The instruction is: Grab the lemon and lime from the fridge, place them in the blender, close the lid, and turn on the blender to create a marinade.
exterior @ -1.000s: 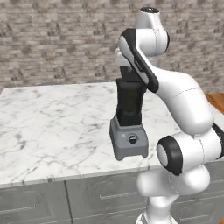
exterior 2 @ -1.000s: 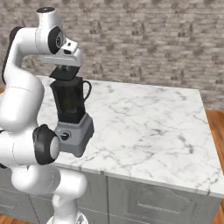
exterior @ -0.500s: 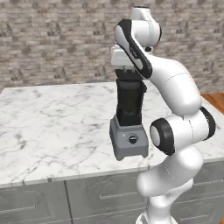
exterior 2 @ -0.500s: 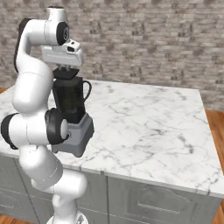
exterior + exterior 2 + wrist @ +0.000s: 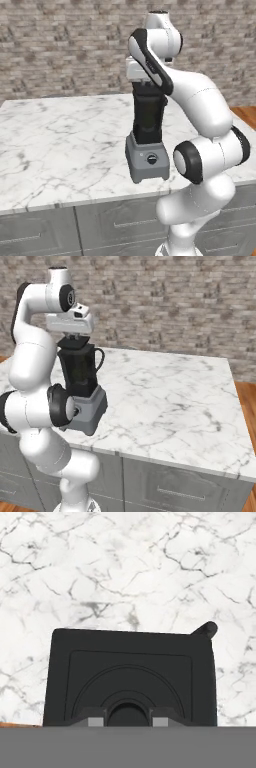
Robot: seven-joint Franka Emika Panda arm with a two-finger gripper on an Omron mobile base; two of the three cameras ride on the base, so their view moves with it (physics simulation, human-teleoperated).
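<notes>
The end effector (image 5: 74,342) sits directly over the blender (image 5: 148,132), pointing straight down, and the black lid (image 5: 130,677) is held flat right under its tips. In the hand view the two finger tips (image 5: 93,720) rise at the bottom edge, on either side of the raised round knob at the lid's centre, and the jar's handle pokes out beyond the lid's far right corner. The fingers are holding that knob; they are close on both sides of it.

From the right base view the lid (image 5: 74,343) appears to be held just above the jar's rim directly below the hand, not yet seated, so the lid-closing step looks to be the one in hand, and close to done. The lemon and lime cannot be seen; judging by the lid being put on, they are probably inside the dark jar, but that is a guess. The marble counter (image 5: 170,401) around the blender carries nothing else near the end effector.

The next move would call for lowering the lid onto the jar, then letting go of it, lifting straight up clear of the jar, then coming down and forward to the round black knob (image 5: 152,159) on the grey base, well below the end effector and facing the robot, to switch it on.
</notes>
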